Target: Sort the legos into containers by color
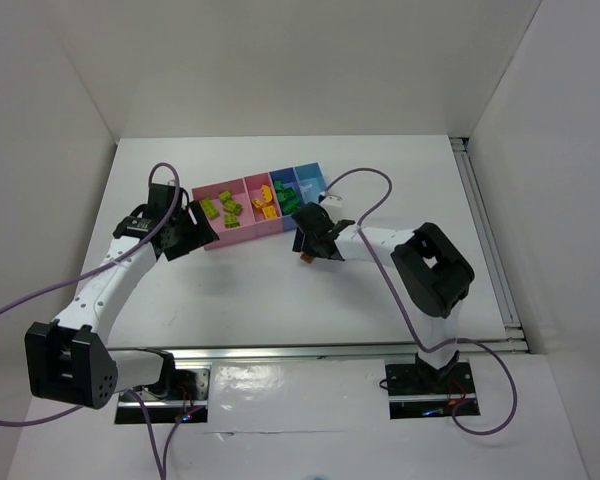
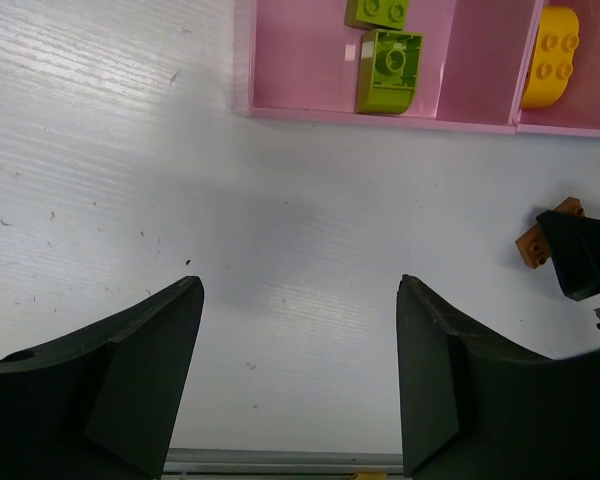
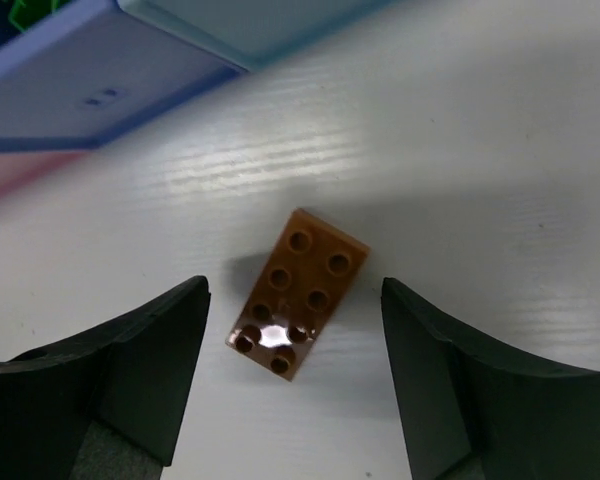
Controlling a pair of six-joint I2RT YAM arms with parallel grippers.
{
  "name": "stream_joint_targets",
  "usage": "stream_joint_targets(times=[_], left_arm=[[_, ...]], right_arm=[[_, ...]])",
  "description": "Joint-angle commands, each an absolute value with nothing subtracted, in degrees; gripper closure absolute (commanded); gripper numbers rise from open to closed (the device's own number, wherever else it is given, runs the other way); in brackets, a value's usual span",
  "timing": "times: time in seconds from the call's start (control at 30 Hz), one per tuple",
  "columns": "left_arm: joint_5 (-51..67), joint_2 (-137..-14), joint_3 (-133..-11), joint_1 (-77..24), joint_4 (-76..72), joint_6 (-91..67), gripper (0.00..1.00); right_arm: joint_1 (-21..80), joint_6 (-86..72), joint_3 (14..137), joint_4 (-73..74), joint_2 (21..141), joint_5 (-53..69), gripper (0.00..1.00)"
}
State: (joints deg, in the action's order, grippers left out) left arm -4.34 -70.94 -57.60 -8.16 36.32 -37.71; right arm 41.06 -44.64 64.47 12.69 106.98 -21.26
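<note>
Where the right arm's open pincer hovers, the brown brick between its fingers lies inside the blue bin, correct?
Not quite. The brown brick lies on the white table, outside the blue bin, as the right wrist view shows. The right pincer is open, the brick between its fingers.

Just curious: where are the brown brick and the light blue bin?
brown brick point(image 3: 298, 295), right wrist view, middle of its studded face.
light blue bin point(image 1: 311, 180), top external view, its bare floor.
</note>
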Motion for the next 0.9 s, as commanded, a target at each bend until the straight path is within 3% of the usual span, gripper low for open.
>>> stream_joint_targets(times=[0.0,0.1,0.23,0.43,0.7,0.87], left_arm=[[-4.0,-69.2,-57.5,-7.9,35.3,-37.5,0.19],[-4.0,-69.8,-57.5,-7.9,35.3,-37.5,0.19],[-4.0,-69.8,-57.5,-7.9,35.3,-37.5,0.19],[-4.0,-69.8,-57.5,-7.9,35.3,-37.5,0.19],[-4.0,-70.3,-57.5,-7.9,35.3,-37.5,0.19],[-3.5,-70.3,-57.5,-7.9,34.8,-37.5,0.19]], right_arm=[[42.4,-46.9,68.0,12.9,110.7,-25.0,0.26],[43.9,-46.4,70.5,14.9,112.4,-27.0,0.33],[45.0,-46.4,72.8,18.6,114.7,-31.3,0.55],[46.4,-44.5,74.3,23.2,111.0,-36.1,0.77],[46.9,-33.9,67.7,17.4,93.5,-37.9,0.8],[41.2,-25.1,73.0,14.4,94.3,-35.4,0.8]])
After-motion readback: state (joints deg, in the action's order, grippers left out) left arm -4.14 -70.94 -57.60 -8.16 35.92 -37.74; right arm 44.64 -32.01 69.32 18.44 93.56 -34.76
